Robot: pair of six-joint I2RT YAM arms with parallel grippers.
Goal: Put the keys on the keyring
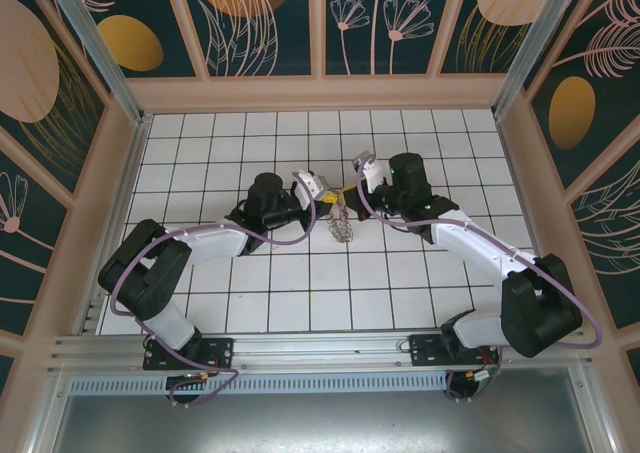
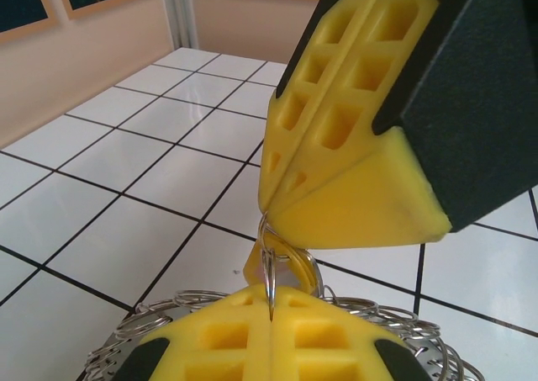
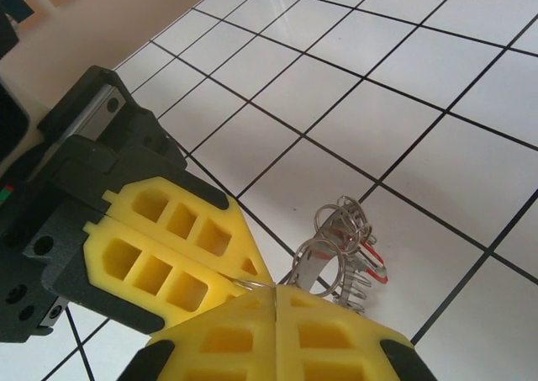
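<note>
Over the middle of the tiled floor my left gripper [image 1: 328,205] and right gripper [image 1: 352,195] meet tip to tip. The keyring [image 1: 342,229] hangs just below them as a bunch of metal loops. In the left wrist view my left gripper [image 2: 271,301] is shut on one upright metal loop [image 2: 270,263], and the right gripper's yellow fingers [image 2: 353,145] press in from above. The keyring's fringed rim [image 2: 147,324] spreads behind my fingers. In the right wrist view my right gripper [image 3: 276,293] is shut on a thin loop. Beyond it dangles the keyring [image 3: 349,230], with a red-edged key [image 3: 376,263] among its loops.
The white tiled floor [image 1: 300,283] lies open all round the two grippers. Wooden-framed walls [image 1: 320,91] close in the back and both sides. A metal rail [image 1: 320,348] runs along the near edge above the arm bases.
</note>
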